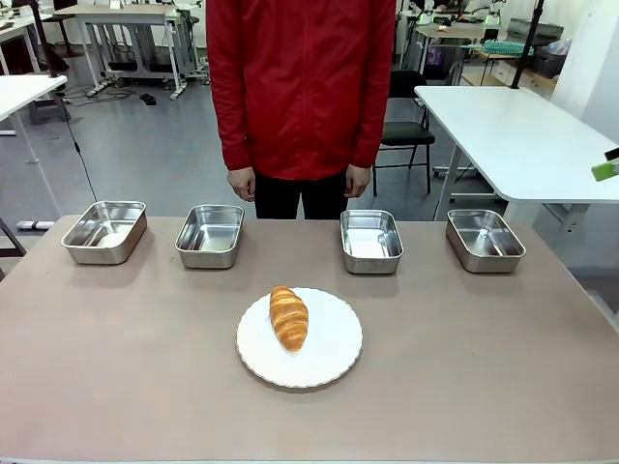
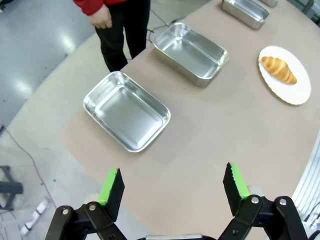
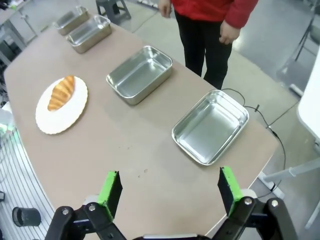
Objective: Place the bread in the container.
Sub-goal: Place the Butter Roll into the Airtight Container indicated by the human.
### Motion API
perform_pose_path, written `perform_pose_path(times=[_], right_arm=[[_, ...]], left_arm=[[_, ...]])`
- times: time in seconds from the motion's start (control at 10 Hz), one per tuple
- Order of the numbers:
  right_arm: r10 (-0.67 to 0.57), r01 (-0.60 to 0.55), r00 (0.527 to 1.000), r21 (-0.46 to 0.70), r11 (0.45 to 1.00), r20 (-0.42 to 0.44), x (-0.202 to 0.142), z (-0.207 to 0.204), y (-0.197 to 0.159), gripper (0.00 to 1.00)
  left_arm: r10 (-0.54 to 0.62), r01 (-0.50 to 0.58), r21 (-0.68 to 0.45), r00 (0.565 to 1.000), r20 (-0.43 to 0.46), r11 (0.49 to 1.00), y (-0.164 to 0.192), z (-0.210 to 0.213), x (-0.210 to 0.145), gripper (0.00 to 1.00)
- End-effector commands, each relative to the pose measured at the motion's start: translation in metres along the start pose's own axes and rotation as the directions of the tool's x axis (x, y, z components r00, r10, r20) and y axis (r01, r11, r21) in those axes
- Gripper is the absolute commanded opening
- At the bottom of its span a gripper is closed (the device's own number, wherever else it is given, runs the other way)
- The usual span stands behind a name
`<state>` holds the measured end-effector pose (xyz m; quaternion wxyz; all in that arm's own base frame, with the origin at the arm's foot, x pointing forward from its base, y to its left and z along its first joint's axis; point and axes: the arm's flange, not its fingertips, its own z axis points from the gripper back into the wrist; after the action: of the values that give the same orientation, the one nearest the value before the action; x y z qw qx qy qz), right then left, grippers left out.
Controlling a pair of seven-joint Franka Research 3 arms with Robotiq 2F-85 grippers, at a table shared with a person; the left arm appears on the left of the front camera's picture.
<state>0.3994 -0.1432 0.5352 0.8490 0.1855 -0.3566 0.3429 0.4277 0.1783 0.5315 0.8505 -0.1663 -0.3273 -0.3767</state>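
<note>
Nearest to us, our left gripper (image 2: 172, 175) hangs above the left end of the table (image 1: 484, 367). Its green-padded fingers are spread wide with nothing between them. Our right gripper (image 3: 169, 176) is likewise released over the table's right end, jaws wide apart and holding nothing.

A little to our side of the table's middle sits a round white scallop-edged plate (image 1: 334, 360). The croissant (image 1: 288, 317) lies near the middle of that plate. It is golden-brown and ridged, and its length runs away from us, with one tapered end toward the far side. It touches the plate alone, is well apart from both grippers, and is in none of the pans.

Beyond the plate, four shallow stainless-steel pans stand in a row across the far part of the table. They are the far-left pan (image 1: 104, 232), the inner-left pan (image 1: 210, 235), the inner-right pan (image 1: 370, 241) and the far-right pan (image 1: 485, 240). Each stands upright and shows its bare shiny bottom. The two inner pans are the ones nearest the plate, one off to each side beyond it, with a wider gap between them than elsewhere in the row. In the left wrist view the far-left pan lies closest below that gripper. In the right wrist view the far-right pan does the same.

At the far edge, behind the gap between the inner pans, a person (image 1: 300, 87) in a red jacket and dark trousers stands facing us. One hand (image 1: 241, 183) and the other hand (image 1: 357, 180) hang at the person's sides, clear of the table. Farther back stands a white table (image 1: 522, 135).
</note>
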Motion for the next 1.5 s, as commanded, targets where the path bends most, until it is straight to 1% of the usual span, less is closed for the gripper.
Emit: perform_pose_path(times=[0.0, 0.3, 0.5, 0.7, 0.9, 1.4], right_arm=[[0.034, -0.035, 0.998, 0.024, 0.999, 0.044, -0.008, 0.001, -0.010, 1.00], [0.048, -0.050, 0.996, 0.034, 0.998, 0.073, -0.020, 0.007, -0.019, 1.00], [0.044, -0.047, 0.995, 0.032, 0.998, 0.091, -0.023, 0.010, -0.022, 1.00], [0.054, -0.057, 0.993, 0.025, 0.998, 0.105, -0.023, 0.013, -0.023, 1.00], [0.066, -0.069, 0.991, 0.025, 0.997, 0.116, -0.022, 0.014, -0.024, 1.00], [0.100, -0.105, 0.985, 0.033, 0.994, 0.144, -0.022, 0.016, -0.021, 1.00]], left_arm=[[-0.022, 0.023, -0.011, 0.998, 0.056, 1.000, 0.004, 0.008, -0.003, 1.00], [-0.044, 0.046, -0.022, 0.994, 0.104, 0.999, 0.004, 0.016, -0.010, 1.00], [-0.048, 0.049, -0.005, 0.991, 0.124, 0.999, 0.002, 0.020, -0.011, 1.00], [-0.051, 0.052, 0.001, 0.985, 0.162, 0.999, -0.010, 0.023, -0.010, 1.00], [-0.064, 0.057, 0.046, 0.983, 0.174, 0.997, -0.023, 0.029, -0.007, 1.00], [-0.062, 0.052, 0.057, 0.977, 0.202, 0.997, -0.034, 0.034, -0.006, 1.00]])
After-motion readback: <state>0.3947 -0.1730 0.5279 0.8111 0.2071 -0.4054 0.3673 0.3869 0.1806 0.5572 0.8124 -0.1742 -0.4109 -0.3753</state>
